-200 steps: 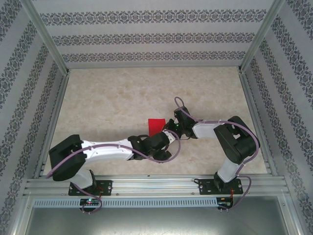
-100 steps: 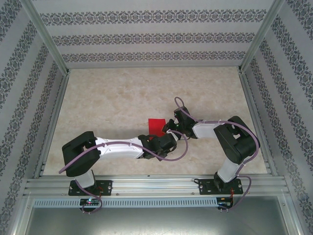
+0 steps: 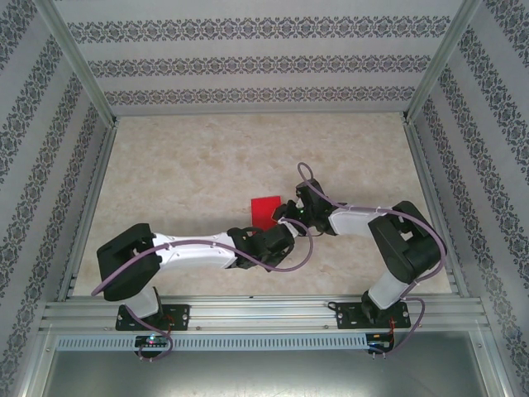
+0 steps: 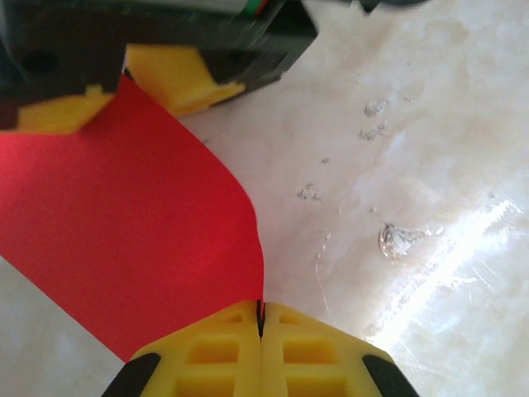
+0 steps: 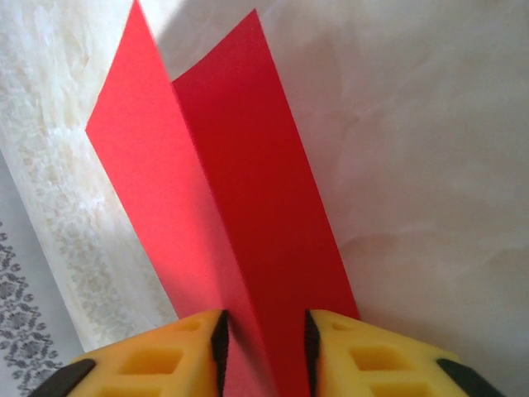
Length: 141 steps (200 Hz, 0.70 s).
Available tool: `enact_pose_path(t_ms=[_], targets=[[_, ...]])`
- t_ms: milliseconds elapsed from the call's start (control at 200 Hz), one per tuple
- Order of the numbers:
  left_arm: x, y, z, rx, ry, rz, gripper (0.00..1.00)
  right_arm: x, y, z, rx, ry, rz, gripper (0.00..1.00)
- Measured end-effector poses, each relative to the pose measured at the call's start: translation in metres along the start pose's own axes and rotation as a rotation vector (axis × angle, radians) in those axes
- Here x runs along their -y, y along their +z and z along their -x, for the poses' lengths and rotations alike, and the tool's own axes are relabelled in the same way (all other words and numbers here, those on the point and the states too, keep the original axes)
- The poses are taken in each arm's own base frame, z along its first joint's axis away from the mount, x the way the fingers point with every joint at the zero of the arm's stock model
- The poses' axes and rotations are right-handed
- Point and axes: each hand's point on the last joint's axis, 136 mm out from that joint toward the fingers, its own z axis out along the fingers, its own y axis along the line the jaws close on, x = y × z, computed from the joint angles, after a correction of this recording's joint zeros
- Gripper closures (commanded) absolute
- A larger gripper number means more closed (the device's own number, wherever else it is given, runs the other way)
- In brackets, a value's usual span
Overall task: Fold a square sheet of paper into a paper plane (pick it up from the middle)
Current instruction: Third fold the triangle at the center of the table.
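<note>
The square sheet of paper (image 3: 264, 209) is bright red and sits mid-table, bent up along a crease into a V rather than a paper plane. In the left wrist view the paper (image 4: 124, 223) curves up from the table, and my left gripper (image 4: 261, 318) is shut on its near edge. My right gripper (image 4: 173, 78) stands at the paper's far corner. In the right wrist view the two red flaps (image 5: 223, 207) rise between the yellow fingers of my right gripper (image 5: 264, 347), whose jaws stand apart around the fold. From above, the left gripper (image 3: 266, 230) and right gripper (image 3: 283, 217) meet at the sheet.
The marble-patterned table (image 3: 182, 174) stretches wide to the left and back. Patterned walls and aluminium frame posts (image 3: 78, 74) close it in on three sides. A rail (image 3: 264, 310) runs along the near edge. Scuff marks (image 4: 397, 240) dot the surface by the paper.
My left gripper has closed onto the paper's near edge, and its arm has shifted slightly. My right gripper has opened from its pinch on the fold.
</note>
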Motion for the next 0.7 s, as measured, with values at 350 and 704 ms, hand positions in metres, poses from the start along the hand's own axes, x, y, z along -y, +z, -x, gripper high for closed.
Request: enact_pose_path(t_ms=[350,704], targets=[[-0.015,-0.004,-0.016,0.000,-0.176,-0.195,1.00,0.000,-0.038,0.019,0.095,-0.065,-0.037,0.66],[-0.032,-0.011,-0.021,0.035,-0.392,-0.401,1.00,-0.043,-0.030,0.016,0.052,-0.211,0.020,0.81]])
